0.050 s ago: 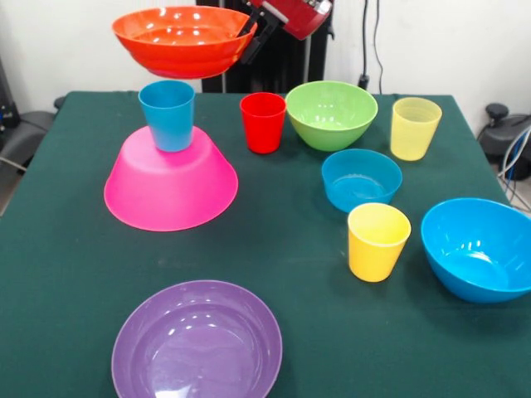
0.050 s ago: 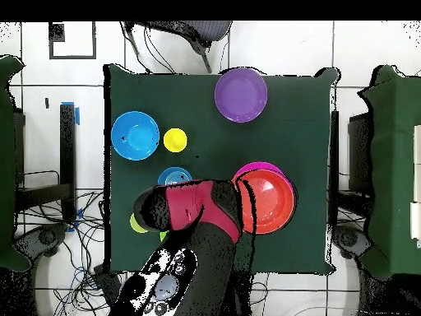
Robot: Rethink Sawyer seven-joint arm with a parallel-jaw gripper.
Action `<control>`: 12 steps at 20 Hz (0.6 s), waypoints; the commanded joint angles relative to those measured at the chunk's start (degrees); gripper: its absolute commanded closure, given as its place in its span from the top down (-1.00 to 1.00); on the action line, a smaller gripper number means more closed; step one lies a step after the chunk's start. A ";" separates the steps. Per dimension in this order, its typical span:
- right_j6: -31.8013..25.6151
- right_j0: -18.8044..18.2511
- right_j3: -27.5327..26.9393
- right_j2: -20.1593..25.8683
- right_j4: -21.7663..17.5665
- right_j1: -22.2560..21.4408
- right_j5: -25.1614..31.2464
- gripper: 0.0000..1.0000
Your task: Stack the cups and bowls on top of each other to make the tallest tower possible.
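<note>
Cups and bowls are sitting spread over the dark green table, and no brand, label or writing is showing on any of them. At the left of the front view the pink bowl is lying upside down with the blue cup standing upright on its flat base. Above that cup, at the upper left of the frame, the orange bowl is hanging in the air, mouth up, not touching the cup. The gripper is clamping the orange bowl's right rim, coming in from the red arm at the top edge. In the overhead view the orange bowl is covering most of the pink bowl.

Right of the stack in the front view, the red cup, green bowl and pale yellow cup are standing in a row. Below them are sitting the small blue bowl, the yellow cup and, at the right edge, the medium blue bowl. The purple bowl is resting at the bottom centre, mouth up.
</note>
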 commanded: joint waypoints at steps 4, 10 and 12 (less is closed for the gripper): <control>4.20 -1.77 2.61 4.43 -1.12 1.54 -4.09 -1.00; 3.16 -2.33 2.92 4.82 -1.74 1.32 -5.11 -1.00; 2.81 -2.63 2.98 5.16 -1.63 1.21 -5.17 -1.00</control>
